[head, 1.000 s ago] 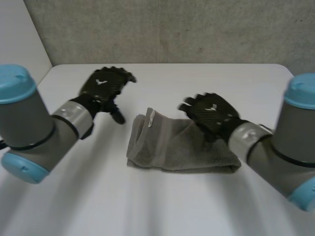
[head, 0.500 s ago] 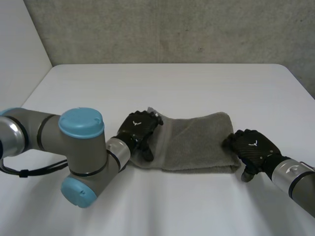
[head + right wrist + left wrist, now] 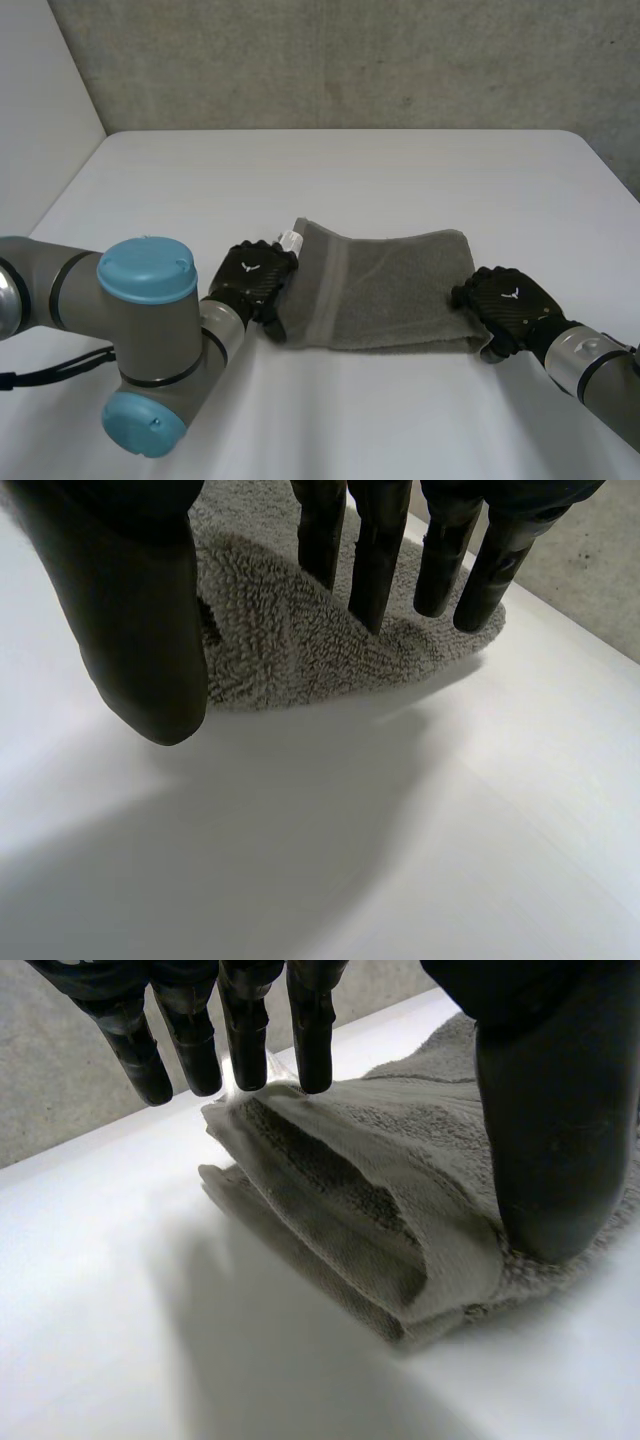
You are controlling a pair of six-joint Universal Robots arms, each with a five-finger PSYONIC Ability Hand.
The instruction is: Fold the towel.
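Observation:
A grey towel (image 3: 385, 290) lies folded into a long strip across the middle of the white table (image 3: 350, 170). My left hand (image 3: 255, 275) is down at its left end. In the left wrist view the fingers (image 3: 245, 1030) hang straight over the layered end of the towel (image 3: 360, 1200) while the thumb (image 3: 555, 1130) rests on the cloth. My right hand (image 3: 505, 305) is at the right end's near corner. There its fingers (image 3: 375, 550) touch the towel (image 3: 280, 640), and the thumb (image 3: 140, 630) stands apart beside the corner. Neither hand grips the cloth.
My left arm's elbow (image 3: 145, 350) stands bulky at the table's front left, and the right forearm (image 3: 600, 375) comes in from the front right. A grey wall (image 3: 350, 60) runs behind the table's far edge.
Both hands have come down from above the table to the towel's two ends. The left hand has since slid a little to the left, and the right hand's fingers have bent onto the cloth.

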